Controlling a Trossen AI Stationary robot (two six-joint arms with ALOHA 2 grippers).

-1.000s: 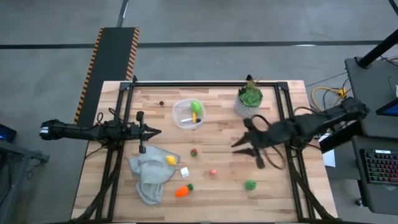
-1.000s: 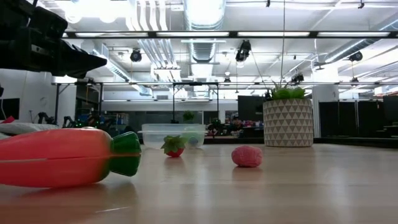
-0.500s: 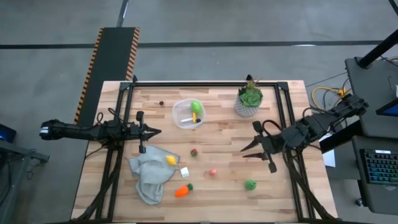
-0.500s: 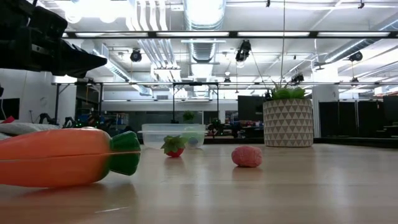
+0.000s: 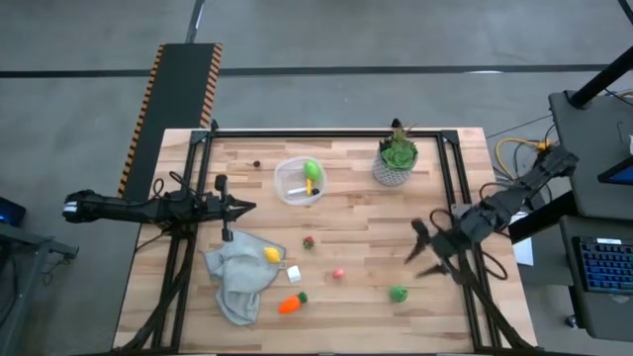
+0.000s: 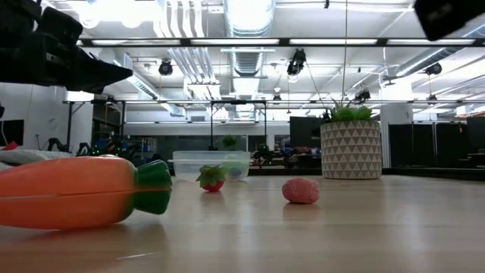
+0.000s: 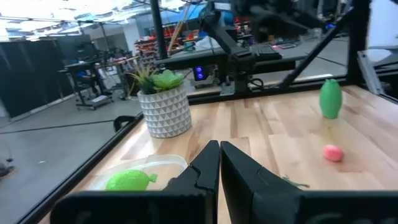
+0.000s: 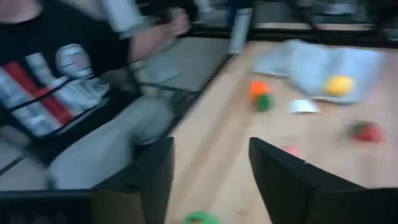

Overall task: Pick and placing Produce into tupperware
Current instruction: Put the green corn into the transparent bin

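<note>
Now, from above, the right gripper (image 5: 427,251) has swung back toward the bench's right edge, fingers spread wide and empty, near the green piece (image 5: 398,293). The left gripper (image 5: 240,209) waits at the left edge, fingers pressed together. The tupperware (image 5: 300,181) sits beside the potted plant (image 5: 397,158). Low down, the carrot (image 6: 76,190) fills the foreground on bare wood. The right wrist shows a seated person (image 8: 74,93).

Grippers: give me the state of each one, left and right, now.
Left gripper: shut, holding nothing, at the table's left edge.
Right gripper: open, empty, above the table's right side.
</note>
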